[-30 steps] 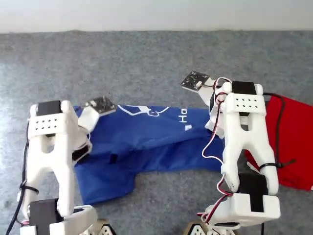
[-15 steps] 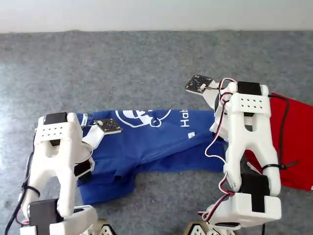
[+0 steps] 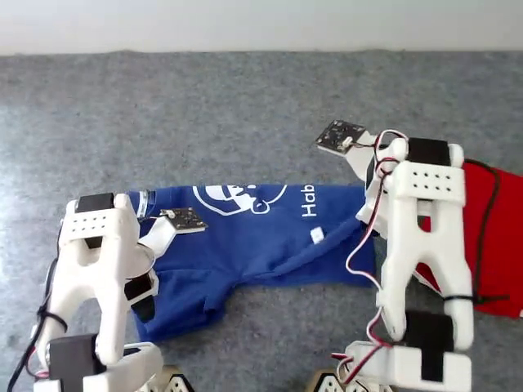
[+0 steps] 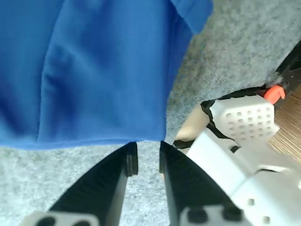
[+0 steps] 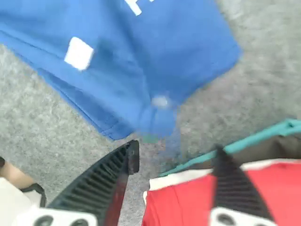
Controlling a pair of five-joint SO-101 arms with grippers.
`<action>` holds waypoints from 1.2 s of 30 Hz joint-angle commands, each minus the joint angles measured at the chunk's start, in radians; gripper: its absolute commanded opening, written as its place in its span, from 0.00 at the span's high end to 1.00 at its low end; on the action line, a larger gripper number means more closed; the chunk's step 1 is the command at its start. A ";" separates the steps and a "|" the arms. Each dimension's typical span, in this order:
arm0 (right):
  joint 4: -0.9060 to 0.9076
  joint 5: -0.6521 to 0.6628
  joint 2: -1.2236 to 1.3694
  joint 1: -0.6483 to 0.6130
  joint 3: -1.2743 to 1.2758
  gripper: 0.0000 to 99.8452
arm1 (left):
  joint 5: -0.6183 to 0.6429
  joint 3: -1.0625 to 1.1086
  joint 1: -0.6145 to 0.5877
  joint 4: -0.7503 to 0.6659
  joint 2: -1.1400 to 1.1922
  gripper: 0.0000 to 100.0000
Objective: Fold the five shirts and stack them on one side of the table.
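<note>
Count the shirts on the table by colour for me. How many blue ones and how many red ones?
Blue shirt: 1
Red shirt: 1
Total blue and red: 2

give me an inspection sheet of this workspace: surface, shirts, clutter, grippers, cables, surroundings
surface: grey carpet-like cover, lying flat.
job's things: blue shirt mid-table, partly folded, rumpled along its near edge; red shirt at the right side, partly under the right arm.
clutter: nothing seen.
grippers: left gripper open by a narrow gap, tips at the blue shirt's hem; right gripper wide open over the grey cover, between the blue shirt's corner and the red shirt.
cables: wires loop loose along the right arm; black cable crosses the red shirt.
surroundings: white wall behind the table.
</note>
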 commanded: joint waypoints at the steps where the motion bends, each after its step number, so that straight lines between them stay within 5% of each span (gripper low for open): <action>1: 0.005 -0.040 -0.104 0.001 -0.005 0.64 | 0.041 -0.025 -0.003 0.023 -0.091 0.91; 10: -0.056 -0.101 -0.153 -0.001 -0.005 0.67 | 0.086 -0.236 -0.117 0.018 -0.330 0.85; 17: -0.154 -0.310 0.007 -0.122 0.008 1.00 | 0.252 -0.280 -0.120 -0.020 -0.245 0.96; 27: -0.071 -0.474 0.317 -0.225 0.008 0.99 | 0.255 -0.280 -0.178 -0.009 -0.221 0.99; 36: 0.090 -0.491 0.386 -0.311 -0.008 0.99 | 0.255 -0.283 -0.190 -0.011 -0.221 0.99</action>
